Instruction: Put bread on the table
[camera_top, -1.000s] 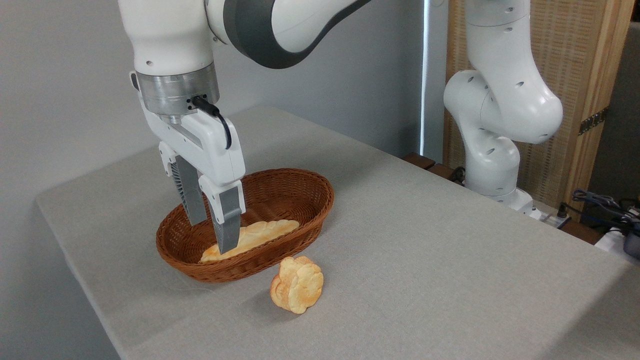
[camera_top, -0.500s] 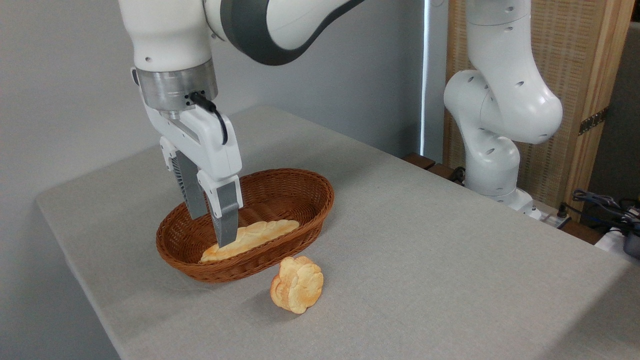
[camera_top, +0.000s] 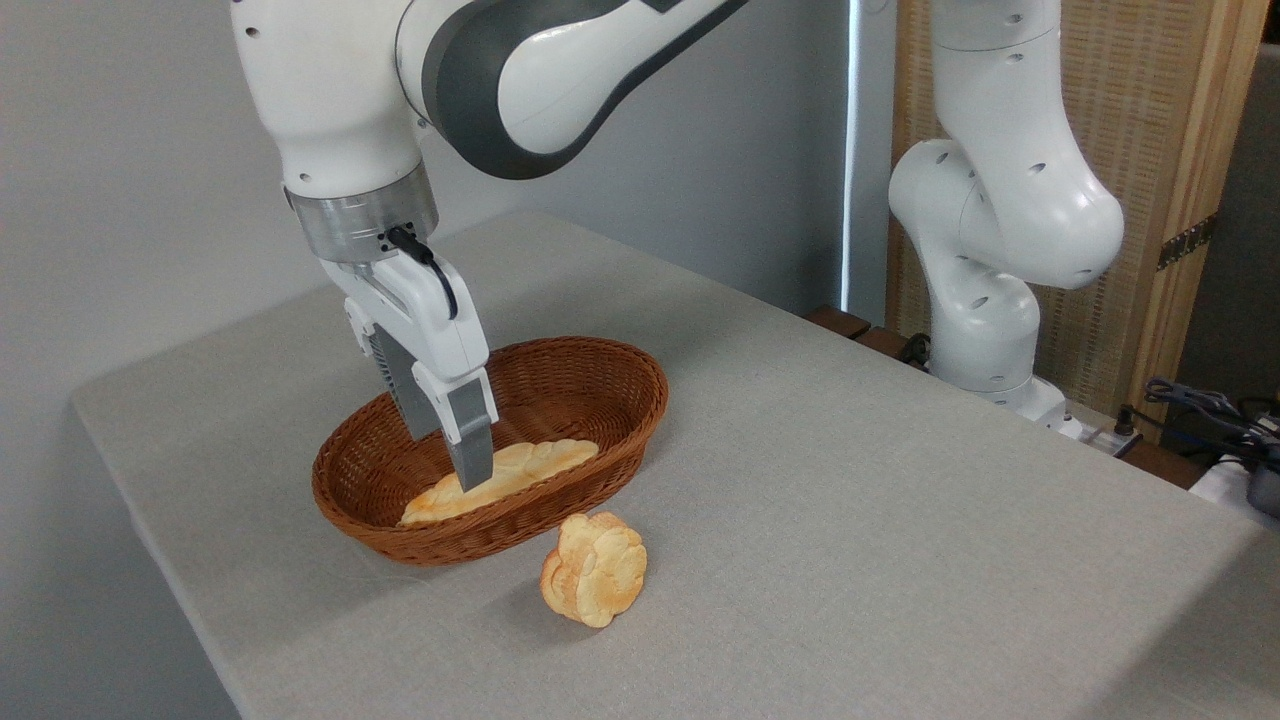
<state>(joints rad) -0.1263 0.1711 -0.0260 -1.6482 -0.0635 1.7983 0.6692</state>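
The bread (camera_top: 535, 465), a long pale golden loaf, lies along the near side of the brown wicker basket (camera_top: 640, 372) on the grey-clothed table (camera_top: 860, 520). My gripper (camera_top: 455, 462) reaches down into the basket over the loaf's left half, tilted, its fingers apart and open. The near finger (camera_top: 470, 440) stands in front of the bread and hides part of it, with its tip down at the loaf. The far finger's tip shows inside the basket, left of the near one. Nothing is gripped.
A small round flower-shaped bun (camera_top: 595, 568) stands on edge on the cloth just in front of the basket. The arm's white base (camera_top: 985, 330) rises at the table's far right edge. Cables (camera_top: 1215, 410) lie beyond the right edge.
My gripper has shifted slightly right along the loaf and come down a little. Bread, basket and bun have not moved.
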